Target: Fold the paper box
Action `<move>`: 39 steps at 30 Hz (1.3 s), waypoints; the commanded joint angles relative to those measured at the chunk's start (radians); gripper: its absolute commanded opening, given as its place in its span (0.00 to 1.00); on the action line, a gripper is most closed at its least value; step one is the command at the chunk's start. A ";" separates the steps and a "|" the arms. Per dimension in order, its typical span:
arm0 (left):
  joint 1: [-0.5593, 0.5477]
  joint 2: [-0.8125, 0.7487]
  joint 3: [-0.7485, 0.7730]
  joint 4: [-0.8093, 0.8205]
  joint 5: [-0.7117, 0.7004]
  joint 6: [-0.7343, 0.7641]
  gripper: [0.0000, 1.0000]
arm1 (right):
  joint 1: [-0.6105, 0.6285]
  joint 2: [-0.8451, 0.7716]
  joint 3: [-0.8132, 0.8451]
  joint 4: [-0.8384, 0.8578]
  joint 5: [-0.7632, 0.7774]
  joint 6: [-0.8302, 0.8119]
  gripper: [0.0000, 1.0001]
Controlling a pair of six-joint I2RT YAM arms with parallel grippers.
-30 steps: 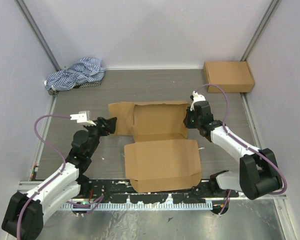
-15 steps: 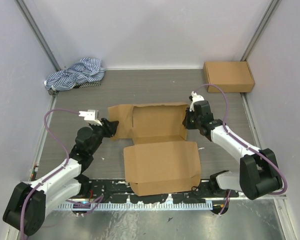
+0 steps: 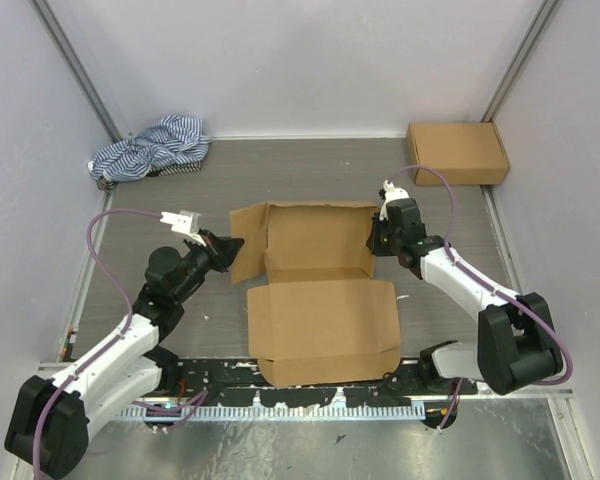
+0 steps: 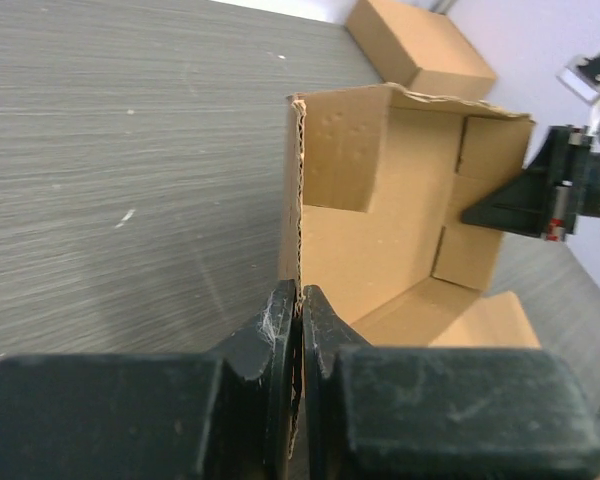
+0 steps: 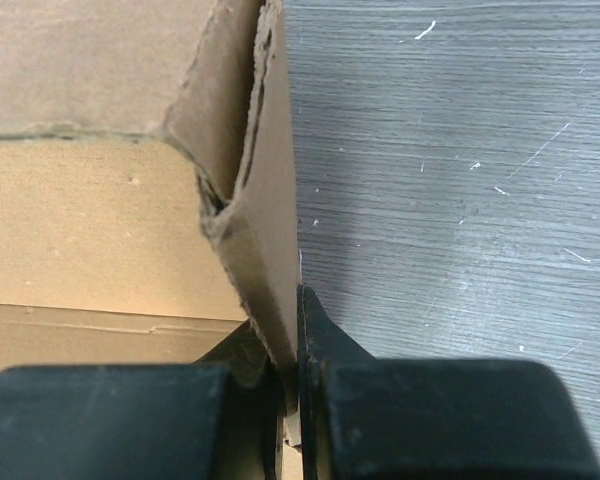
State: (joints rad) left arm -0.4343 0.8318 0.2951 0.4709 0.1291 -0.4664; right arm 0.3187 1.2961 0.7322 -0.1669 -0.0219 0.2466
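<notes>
The paper box (image 3: 318,243) lies open mid-table, its flat lid panel (image 3: 325,325) towards the arms. My left gripper (image 3: 228,250) is shut on the edge of the box's left side flap (image 4: 335,150), which stands raised and nearly upright; the thin corrugated edge runs between the fingertips (image 4: 300,292). On the box's right side, my right gripper (image 3: 375,238) is shut on the folded, upright wall (image 5: 270,230), with the cardboard pinched between its fingers (image 5: 292,305). The box floor (image 5: 90,230) shows to the left of that wall.
A second, closed brown cardboard box (image 3: 457,152) sits at the back right corner. A blue-and-white striped cloth (image 3: 150,148) lies bunched at the back left. Grey walls and metal rails enclose the table on three sides.
The left gripper moved right and closed on the box's left flap. That flap was already raised and now stands a little more upright. The right gripper stayed on the right wall.
</notes>
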 commanded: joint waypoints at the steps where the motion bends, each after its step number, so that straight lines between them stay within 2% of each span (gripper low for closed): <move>1: 0.000 0.042 0.050 0.057 0.152 -0.073 0.13 | 0.005 -0.003 0.047 0.028 -0.004 0.015 0.01; 5: -0.022 0.126 0.066 0.110 0.213 -0.092 0.13 | 0.006 0.002 0.049 0.030 -0.016 0.016 0.01; 8: -0.047 0.189 0.087 0.132 0.242 -0.091 0.19 | 0.006 0.013 0.050 0.027 -0.025 0.014 0.01; 9: -0.054 0.205 0.094 0.135 0.251 -0.089 0.29 | 0.007 0.015 0.049 0.028 -0.026 0.014 0.01; 11: -0.062 0.230 0.102 0.135 0.256 -0.085 0.62 | 0.006 0.017 0.049 0.028 -0.022 0.013 0.01; 15: -0.063 0.239 0.083 0.132 0.217 -0.071 0.75 | 0.006 0.014 0.051 0.025 -0.025 0.009 0.01; 23: -0.063 0.142 0.055 0.112 0.204 -0.078 0.77 | 0.005 0.014 0.054 0.015 -0.015 0.000 0.01; 29: -0.063 -0.028 0.084 -0.044 0.162 -0.028 0.77 | 0.005 0.014 0.058 0.017 -0.038 0.001 0.01; 32: -0.061 -0.135 0.096 -0.130 0.043 0.028 0.75 | -0.007 0.014 0.063 0.037 -0.074 0.011 0.01; 34: -0.061 -0.205 0.069 -0.145 -0.096 0.040 0.73 | -0.043 0.024 0.069 0.057 -0.106 0.022 0.01; 37: -0.051 -0.300 0.001 -0.083 -0.277 0.006 0.70 | -0.119 0.051 0.073 0.111 -0.215 0.039 0.01; 39: -0.037 -0.334 -0.023 -0.046 -0.321 -0.023 0.70 | -0.184 0.071 0.078 0.157 -0.323 0.058 0.01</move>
State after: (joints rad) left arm -0.4911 0.5625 0.3286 0.3794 0.0250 -0.4728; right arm 0.2363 1.3441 0.7521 -0.1547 -0.1509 0.2531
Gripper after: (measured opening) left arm 0.706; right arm 0.097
